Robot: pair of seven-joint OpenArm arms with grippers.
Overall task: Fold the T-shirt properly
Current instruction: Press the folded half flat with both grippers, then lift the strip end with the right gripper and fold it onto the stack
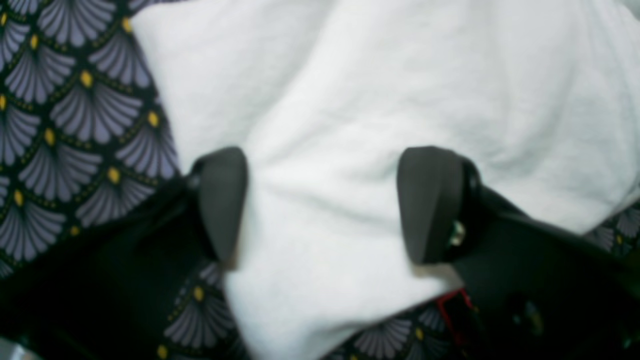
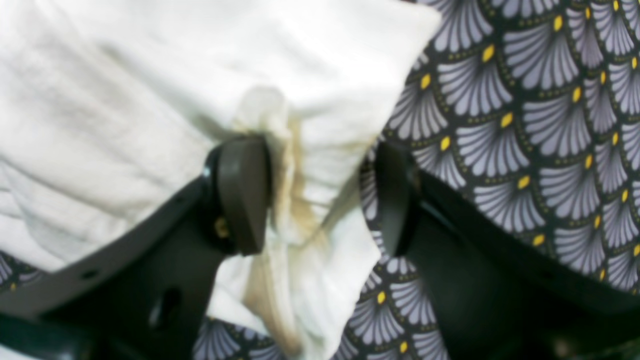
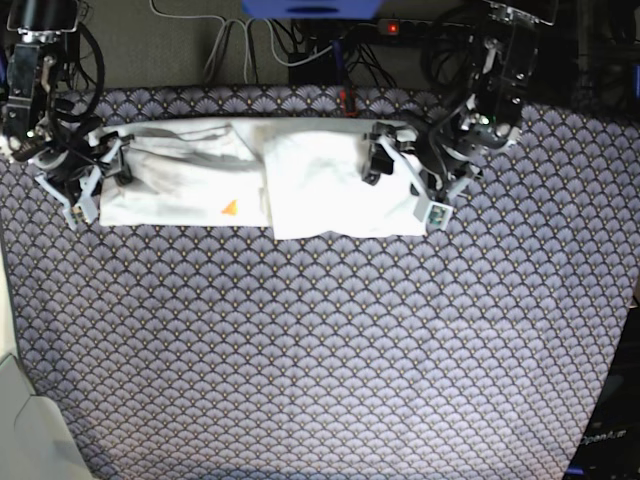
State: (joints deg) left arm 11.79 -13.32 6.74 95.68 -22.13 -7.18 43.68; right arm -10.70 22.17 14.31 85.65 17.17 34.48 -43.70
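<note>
The white T-shirt point(image 3: 320, 180) lies as a long folded band across the far part of the table, its right part doubled over and a small orange bit of print point(image 3: 230, 208) showing. My left gripper point(image 3: 395, 175) sits at the band's right end. In its wrist view the left gripper point(image 1: 325, 205) stands open, with a rumpled corner of the T-shirt point(image 1: 375, 100) between the dark fingers point(image 1: 222, 200). My right gripper point(image 3: 100, 175) is at the band's left end. The right gripper point(image 2: 320, 195) is open astride a bunched edge of the T-shirt point(image 2: 125, 100); one pad point(image 2: 245, 195) touches the cloth.
A dark tablecloth point(image 3: 320, 350) with grey fans and yellow dots covers the table, also showing as tablecloth point(image 1: 75, 125) and tablecloth point(image 2: 525, 125) beside the shirt. Cables and a power strip point(image 3: 400, 28) run behind the far edge. A pale surface point(image 3: 15, 420) borders the near left corner.
</note>
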